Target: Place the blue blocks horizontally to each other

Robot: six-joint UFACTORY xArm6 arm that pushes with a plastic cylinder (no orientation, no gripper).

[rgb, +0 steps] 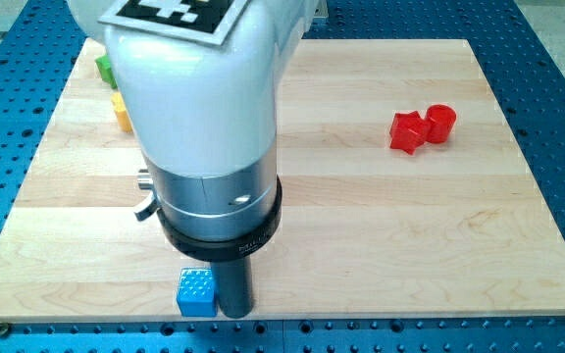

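Observation:
A blue cube (pixel 196 292) lies near the board's bottom edge, left of centre. My tip (pixel 234 312) stands right beside it, touching or almost touching its right side. Only one blue block shows; the arm's big white and silver body (pixel 204 118) covers much of the board's left half and may hide others.
A red star-shaped block (pixel 407 131) and a red cylinder (pixel 440 123) sit together at the view's upper right. A green block (pixel 105 69) and a yellow block (pixel 122 112) peek out left of the arm at the upper left. The wooden board (pixel 381 226) lies on a blue perforated table.

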